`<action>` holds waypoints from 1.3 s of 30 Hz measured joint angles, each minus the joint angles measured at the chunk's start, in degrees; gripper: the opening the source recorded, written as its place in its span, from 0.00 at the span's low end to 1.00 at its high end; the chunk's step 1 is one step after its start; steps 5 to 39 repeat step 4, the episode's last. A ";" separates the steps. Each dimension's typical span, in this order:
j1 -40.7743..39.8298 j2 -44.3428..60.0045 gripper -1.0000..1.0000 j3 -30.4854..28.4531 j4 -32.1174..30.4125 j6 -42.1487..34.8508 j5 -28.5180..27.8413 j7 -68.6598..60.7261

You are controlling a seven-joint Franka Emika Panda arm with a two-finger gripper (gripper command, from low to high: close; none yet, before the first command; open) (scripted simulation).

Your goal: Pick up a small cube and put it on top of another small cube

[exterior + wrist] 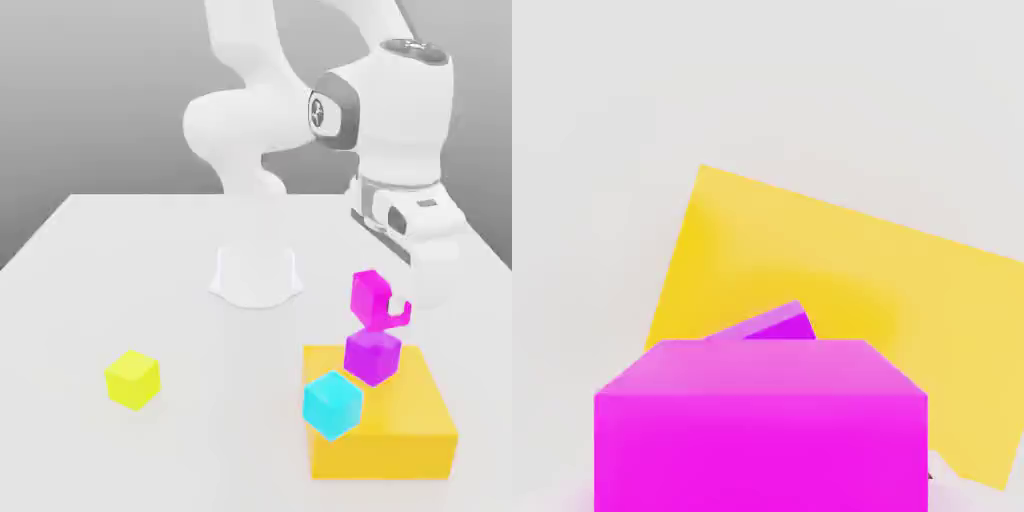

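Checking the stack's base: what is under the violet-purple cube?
The violet-purple cube sits on the orange-yellow block, beside the cyan cube. The block's top directly beneath it is covered.

The small cube hangs just above another cube on the block (third cube beside it).

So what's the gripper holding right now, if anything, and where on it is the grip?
The gripper is shut on the hot-pink cube, its fingers against opposite side faces. The cube hangs in the air just above the purple cube.
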 joint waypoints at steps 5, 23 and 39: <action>-0.01 1.09 1.00 -0.06 -0.31 1.41 0.02 -0.03; -0.01 1.09 1.00 -0.06 -0.31 1.41 0.02 -0.03; -0.01 1.09 1.00 -0.06 -0.31 1.41 0.02 -0.03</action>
